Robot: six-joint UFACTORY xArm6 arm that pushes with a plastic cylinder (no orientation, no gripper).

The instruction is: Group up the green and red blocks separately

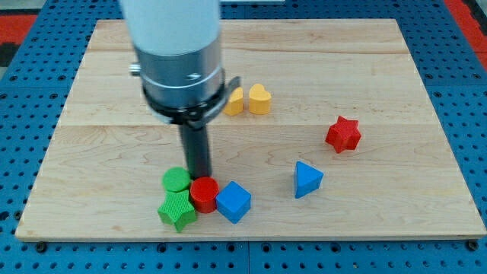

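Lying nearest the view's bottom, a tight cluster sits on the wooden board (106, 68): a green star-shaped block (176, 210) at near left, a green cylinder (176, 180) just behind and touching it, a red cylinder (204, 193) touching both greens on their right, and a blue cube (233, 202) against the red cylinder's right side. My tip (199, 176) stands directly behind the red cylinder, beside the green cylinder's right edge; contact cannot be told. The arm carries no pincer, only the rod. Farther right lies a blue triangular block (307, 180), apart from the cluster. Beyond it, well apart at right, rests a red star-shaped block (343, 135). Farthest, two yellow blocks (259, 99) sit side by side, shapes unclear.
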